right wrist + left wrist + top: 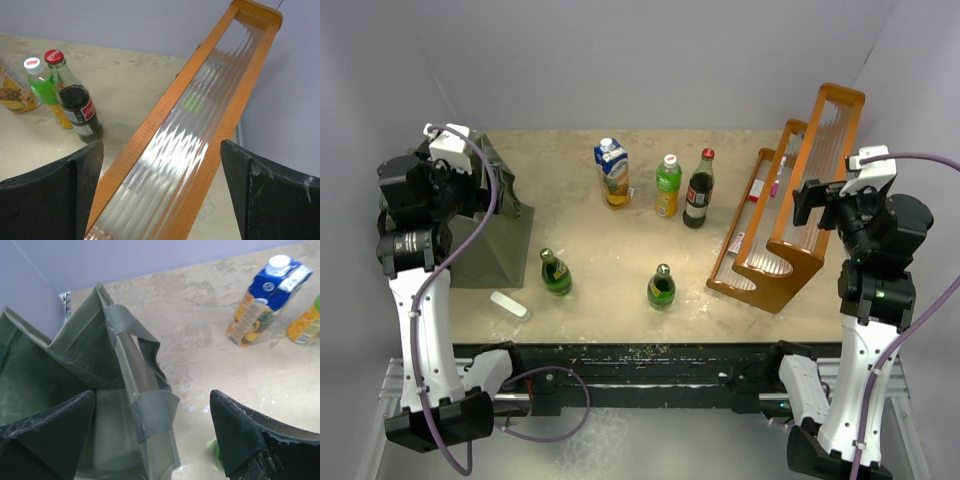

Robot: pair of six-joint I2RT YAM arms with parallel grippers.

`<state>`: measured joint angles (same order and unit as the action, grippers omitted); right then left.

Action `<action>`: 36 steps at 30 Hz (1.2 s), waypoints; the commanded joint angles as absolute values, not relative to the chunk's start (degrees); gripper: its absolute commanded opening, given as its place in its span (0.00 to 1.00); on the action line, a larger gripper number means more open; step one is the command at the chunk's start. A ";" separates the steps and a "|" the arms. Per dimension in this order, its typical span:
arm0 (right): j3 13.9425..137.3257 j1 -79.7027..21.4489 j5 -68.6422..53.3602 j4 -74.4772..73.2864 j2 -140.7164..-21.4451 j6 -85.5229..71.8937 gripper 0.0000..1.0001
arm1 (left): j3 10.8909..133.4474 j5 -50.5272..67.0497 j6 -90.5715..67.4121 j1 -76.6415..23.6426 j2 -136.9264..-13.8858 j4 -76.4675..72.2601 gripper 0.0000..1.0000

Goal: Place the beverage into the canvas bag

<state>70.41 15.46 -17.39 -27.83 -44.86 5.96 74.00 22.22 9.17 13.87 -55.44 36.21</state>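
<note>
The left gripper (152,405) is being held spread wide over the bag (75,355), with one finger above the open mouth and the other outside, above the table (200,340). Nothing is being gripped. The bag is being shown upright at the table's left side, a handle (155,415) draped over its right wall. The right gripper (162,150) is likewise being held spread and empty, straddling the top of the rack (167,105). Five drinks are being shown standing outside the bag. A carton (612,172), an orange-labelled bottle (667,186) and a cola bottle (698,190) are forming a far row. A green bottle (556,273) is standing near the bag, a second green bottle (661,287) further right. A white object (508,305) is lying near the bag.
</note>
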 commanded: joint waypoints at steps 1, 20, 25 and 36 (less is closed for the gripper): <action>70.87 15.83 -21.09 -26.07 -44.37 6.00 1.00 | 77.43 16.00 10.68 14.40 -58.55 39.23 0.99; 66.29 15.82 -24.40 -23.73 -42.11 5.37 1.00 | 85.12 16.13 10.39 7.39 -73.22 42.54 0.23; 65.30 15.82 -25.43 -23.43 -41.82 5.43 1.00 | 88.93 21.33 11.49 0.36 -75.72 43.46 0.00; 64.11 15.82 -27.05 -23.95 -41.00 5.97 1.00 | 94.27 23.02 21.58 -8.28 -82.01 45.74 0.00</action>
<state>64.25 15.51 -25.30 -26.24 -41.85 5.85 91.72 22.39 16.12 -6.94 -81.56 46.24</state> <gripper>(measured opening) 0.998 0.009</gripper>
